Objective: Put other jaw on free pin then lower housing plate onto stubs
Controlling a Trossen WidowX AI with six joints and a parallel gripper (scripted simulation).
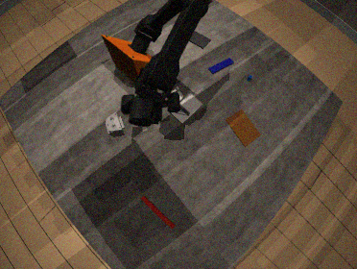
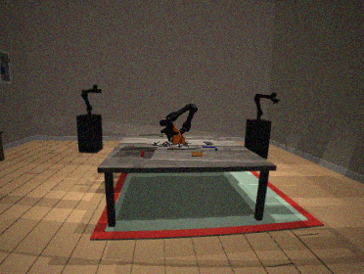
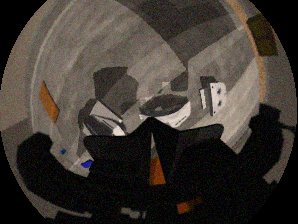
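Note:
My gripper (image 3: 150, 120) is shut, its black fingertips together in the wrist view, with nothing plainly between them; the arm hides them in the top view. A pale square base (image 1: 192, 111) (image 3: 100, 111) lies beside the gripper, with grey metal parts on it, partly covered. I cannot tell how the jaws sit on their pins. A long part (image 3: 162, 105), dark on top with a whitish edge, shows just beyond the fingertips; whether they touch it is unclear. The white housing plate (image 1: 114, 124) (image 3: 218, 98), with small dark holes, stands apart on the gripper's other side.
A large orange slanted panel (image 1: 127, 57) stands beside the arm. A blue bar (image 1: 221, 65) (image 3: 87, 164), a small blue piece (image 1: 249, 78), an orange block (image 1: 244, 129) (image 3: 49, 102), a dark grey slab (image 1: 200, 39) and a red bar (image 1: 158, 211) lie around the table.

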